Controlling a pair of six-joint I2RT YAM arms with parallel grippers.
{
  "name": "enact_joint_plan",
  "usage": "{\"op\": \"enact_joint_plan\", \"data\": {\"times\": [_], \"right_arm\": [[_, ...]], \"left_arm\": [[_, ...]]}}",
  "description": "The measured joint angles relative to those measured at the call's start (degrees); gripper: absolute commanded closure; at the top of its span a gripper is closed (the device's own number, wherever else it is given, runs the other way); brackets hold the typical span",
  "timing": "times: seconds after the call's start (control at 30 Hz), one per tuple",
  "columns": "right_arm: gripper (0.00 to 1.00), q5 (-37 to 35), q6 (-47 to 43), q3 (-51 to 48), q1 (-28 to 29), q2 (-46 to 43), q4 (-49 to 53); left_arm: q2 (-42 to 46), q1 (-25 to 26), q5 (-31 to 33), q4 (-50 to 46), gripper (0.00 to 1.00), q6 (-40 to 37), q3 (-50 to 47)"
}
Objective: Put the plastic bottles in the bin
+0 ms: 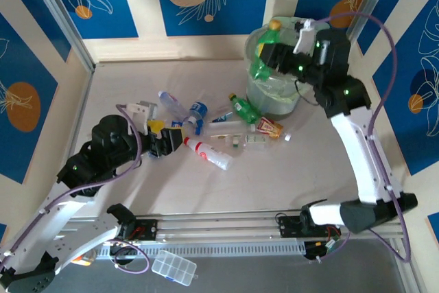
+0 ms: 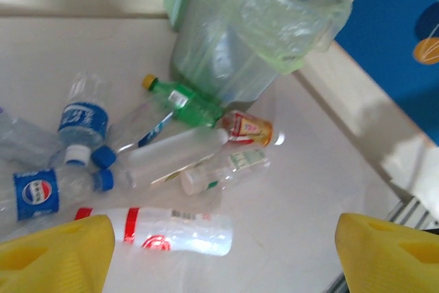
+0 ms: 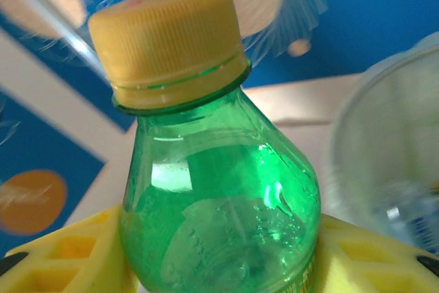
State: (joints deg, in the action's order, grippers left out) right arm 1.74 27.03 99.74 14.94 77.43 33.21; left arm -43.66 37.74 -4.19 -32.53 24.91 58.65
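Right gripper is clamped on a green bottle with a yellow cap, held over the bag-lined bin. Left gripper gapes wide and empty, with loose bottles lying just ahead on the table.

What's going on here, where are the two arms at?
Plastic bottles are being cleared into the bin. The right gripper is shut on a green bottle with a yellow cap, held up by the rim of the pale-green bin and not yet let go. The left gripper is open and empty, high over the pile of bottles on the table, closest to a clear bottle with a red label.
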Motion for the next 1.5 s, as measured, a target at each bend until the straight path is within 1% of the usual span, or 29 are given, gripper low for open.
{"op": "enact_joint_plan", "data": {"times": [0.1, 0.27, 0.33, 0.47, 0.57, 0.77, 1.0, 1.23, 1.5], "right_arm": [[0.52, -4.9, -2.2, 8.3, -3.5, 7.3, 4.3], [0.51, -13.7, -4.4, 21.2, -6.2, 20.6, 12.7], [0.51, -15.9, -4.5, 25.3, -6.6, 25.1, 16.2], [0.51, -18.9, -4.5, 36.6, -6.9, 35.5, 25.2], [0.5, -20.7, -4.8, 42.0, -6.8, 41.3, 29.8], [0.5, -22.1, -5.2, 43.5, -6.6, 47.7, 34.9], [0.5, -21.7, -5.2, 43.5, -7.0, 52.3, 37.0], [0.43, -19.9, -5.6, 43.8, -7.4, 57.2, 37.4], [0.29, -18.9, -5.4, 44.2, -7.8, 58.6, 37.9]], "left_arm": [[-0.6, 0.0, 0.7, -1.4, 0.17, -0.4, -0.2], [-2.6, 0.0, 1.4, -3.5, 0.17, -1.7, -0.2], [-2.9, 0.0, 1.5, -3.8, 0.17, -2.4, -0.2], [-3.8, 0.0, 1.5, -3.8, 0.17, -3.0, -0.2], [-4.9, 0.0, 1.5, -3.7, 0.17, -3.0, -0.2], [-6.6, 0.0, 1.2, -3.4, 0.18, -3.2, -0.2], [-6.8, 0.0, 0.4, -2.7, 0.19, -3.4, -0.7], [-7.0, 0.0, 0.2, -2.6, 0.18, -3.4, -1.0], [-7.8, 0.0, 0.4, -2.7, 0.17, -3.4, -1.0]]}}
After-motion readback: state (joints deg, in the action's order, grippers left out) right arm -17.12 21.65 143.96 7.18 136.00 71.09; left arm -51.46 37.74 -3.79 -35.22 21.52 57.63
